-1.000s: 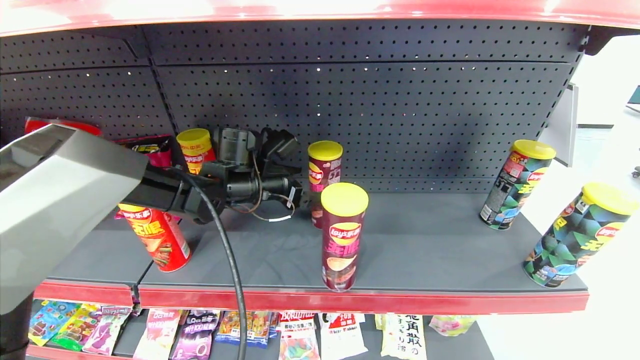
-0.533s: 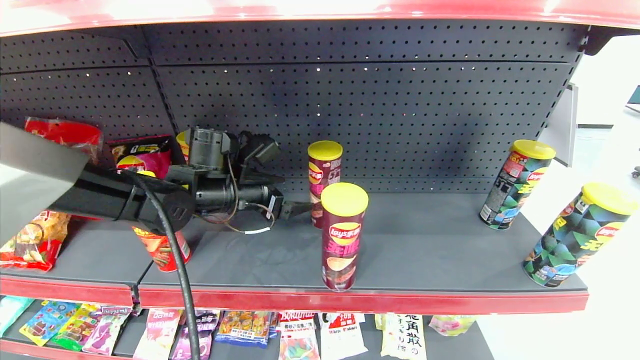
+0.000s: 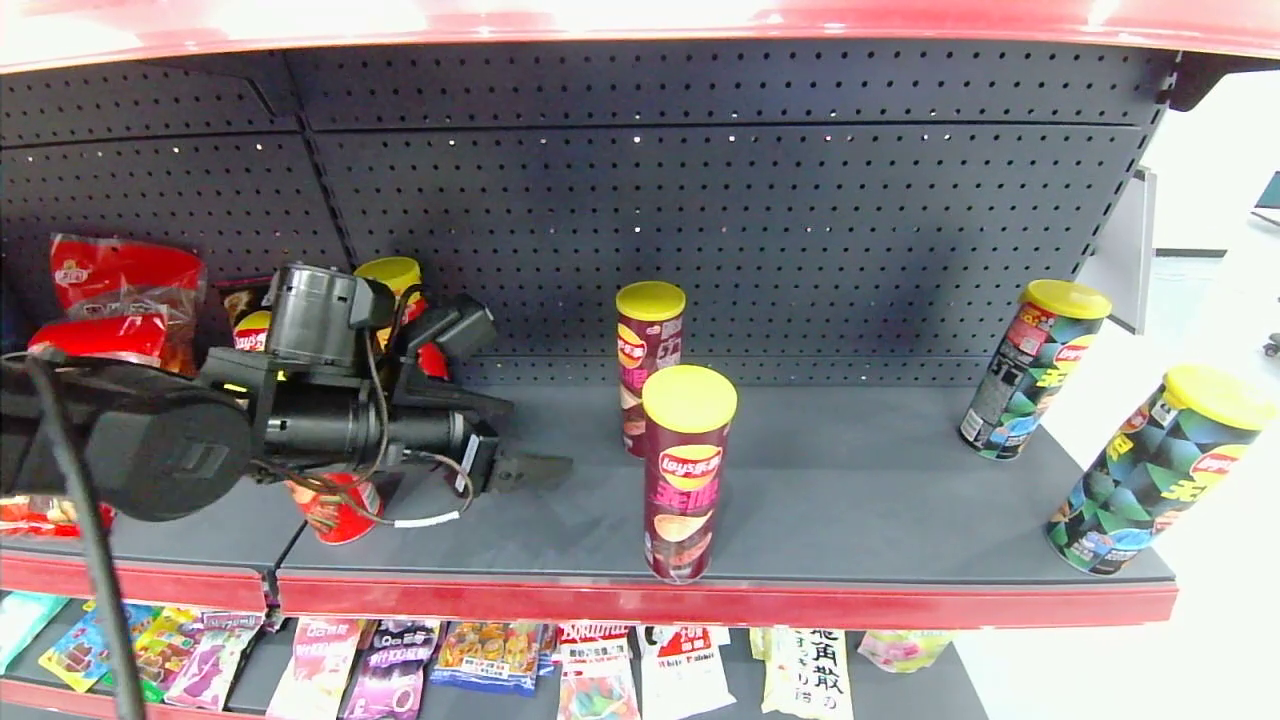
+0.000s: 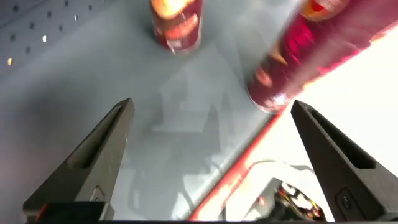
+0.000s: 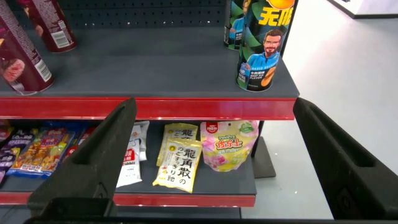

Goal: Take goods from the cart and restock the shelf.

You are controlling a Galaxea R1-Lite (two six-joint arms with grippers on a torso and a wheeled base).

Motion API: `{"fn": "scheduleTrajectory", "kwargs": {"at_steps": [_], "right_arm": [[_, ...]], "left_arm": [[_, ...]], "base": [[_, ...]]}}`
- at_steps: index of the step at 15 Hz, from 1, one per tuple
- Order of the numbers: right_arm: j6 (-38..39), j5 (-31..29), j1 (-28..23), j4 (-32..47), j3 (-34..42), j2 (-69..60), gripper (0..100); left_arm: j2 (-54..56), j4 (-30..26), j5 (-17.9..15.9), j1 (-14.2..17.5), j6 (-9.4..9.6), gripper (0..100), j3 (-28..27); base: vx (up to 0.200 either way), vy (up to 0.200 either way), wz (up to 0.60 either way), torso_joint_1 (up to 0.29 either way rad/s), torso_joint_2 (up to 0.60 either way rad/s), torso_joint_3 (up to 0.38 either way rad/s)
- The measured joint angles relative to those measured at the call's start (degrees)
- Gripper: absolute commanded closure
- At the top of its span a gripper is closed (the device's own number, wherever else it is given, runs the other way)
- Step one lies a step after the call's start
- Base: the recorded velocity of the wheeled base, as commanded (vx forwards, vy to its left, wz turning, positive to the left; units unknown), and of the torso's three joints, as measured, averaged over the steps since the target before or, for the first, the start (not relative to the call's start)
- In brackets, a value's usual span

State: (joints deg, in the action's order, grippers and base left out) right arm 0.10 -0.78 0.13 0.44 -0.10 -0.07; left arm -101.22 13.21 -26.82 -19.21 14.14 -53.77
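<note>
- the left gripper (image 3: 555, 467) hangs low over the shelf (image 3: 850, 480), its fingers spread wide with nothing between them.
- just ahead of its fingertips, and apart from them, the front can (image 3: 688, 470) stands upright near the shelf's red edge; it is maroon with a yellow lid.
- the back can (image 3: 648, 360), of the same kind, stands upright ahead of the gripper too, farther in toward the pegboard (image 3: 700, 200).
- in the left wrist view both cans show beyond the open fingers; the picture is blurred there, so the front can only seems to sit off to one finger's side rather than in line with the gap.
- a red can (image 3: 335, 515) stands back by the gripper's wrist, partly hidden by the arm.
- a lidded can (image 3: 392, 272) and red bags (image 3: 120, 280) sit behind the wrist, against the pegboard.
- two green cans (image 3: 1030, 370) stand well apart from the left gripper, far past the maroon pair, at the shelf's other end.
- the right gripper (image 5: 211, 168) is out in front of the shelf's red edge, fingers spread and empty.
- the nearer green can is ahead of it and above, on the shelf's corner.
- packets (image 5: 180, 155) lie on the lower shelf ahead of the right gripper.
</note>
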Motion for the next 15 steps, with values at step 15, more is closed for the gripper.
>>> {"fn": "scheduleTrajectory", "kwargs": {"at_steps": [15], "right_arm": [[0.00,-0.01,0.05,0.00,0.00,0.00,0]], "left_arm": [[46.86,-22.49,16.97,4.72,-2.38,0,16.02]], "base": [[0.000,0.000,0.00,0.000,0.00,0.000]]}}
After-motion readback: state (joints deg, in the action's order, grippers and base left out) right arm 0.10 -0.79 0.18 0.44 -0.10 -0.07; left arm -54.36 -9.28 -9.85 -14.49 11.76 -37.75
